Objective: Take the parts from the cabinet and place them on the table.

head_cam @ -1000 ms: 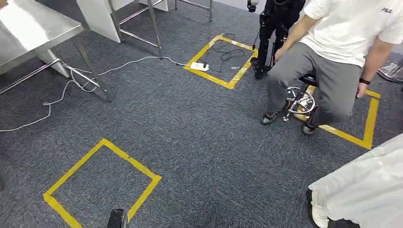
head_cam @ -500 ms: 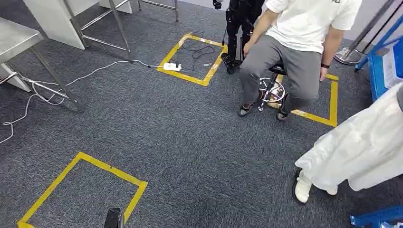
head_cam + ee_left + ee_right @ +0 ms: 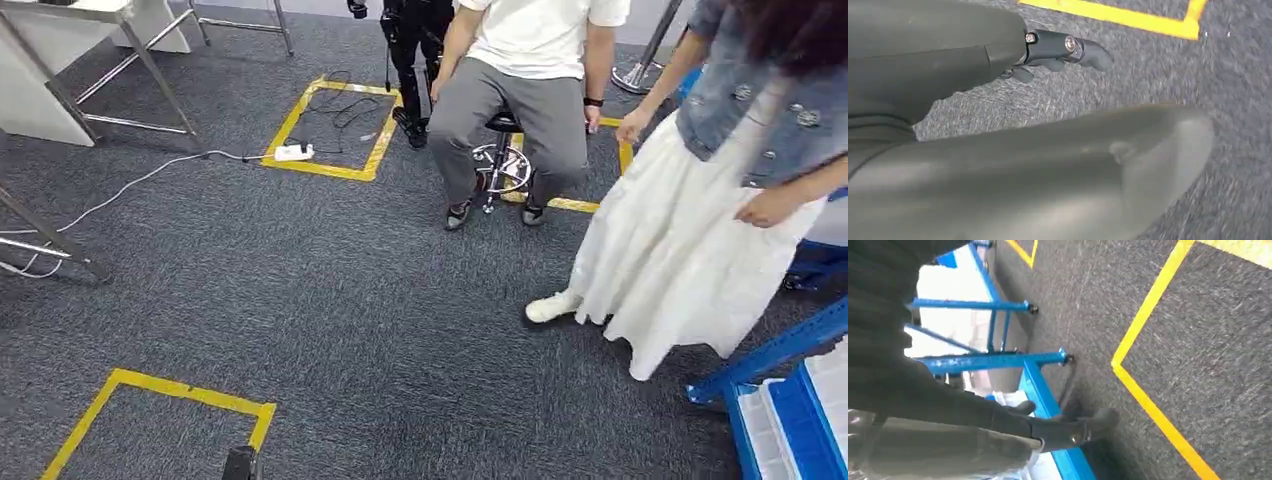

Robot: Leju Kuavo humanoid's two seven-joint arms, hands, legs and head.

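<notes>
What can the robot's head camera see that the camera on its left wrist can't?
Head view alone: a seated person on a stool, another person in a white skirt, a blue rack and a white power strip. Left wrist view alone: the left hand, up close. Both: grey carpet with yellow tape.

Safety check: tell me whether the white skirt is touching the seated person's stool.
Apart. The head view shows bare carpet between the white skirt and the stool.
</notes>
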